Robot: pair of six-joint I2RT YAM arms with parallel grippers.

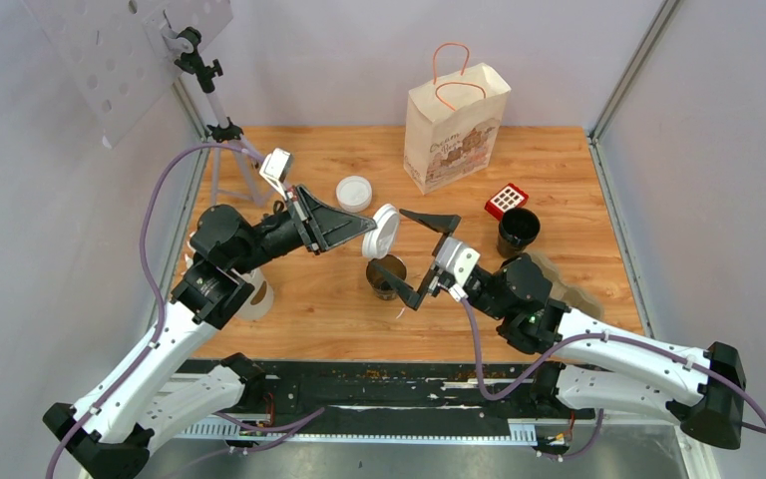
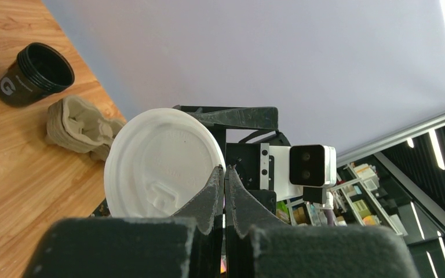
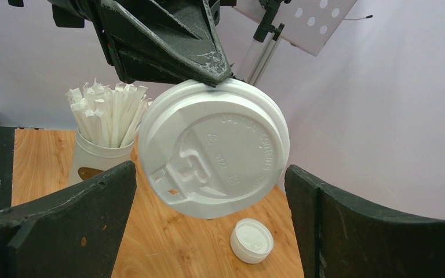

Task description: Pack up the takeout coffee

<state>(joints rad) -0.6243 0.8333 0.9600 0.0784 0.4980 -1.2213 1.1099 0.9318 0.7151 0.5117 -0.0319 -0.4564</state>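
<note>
Now | left hand pinching sip lid by rim | right hand spread wide, empty.

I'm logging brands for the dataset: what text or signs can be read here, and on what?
"G": on the black cup.
Recycling triangle: embossed on the white lid.
Lettering round the lid's rim: too faint to read.
Print on the paper bag: too small to read.
</note>
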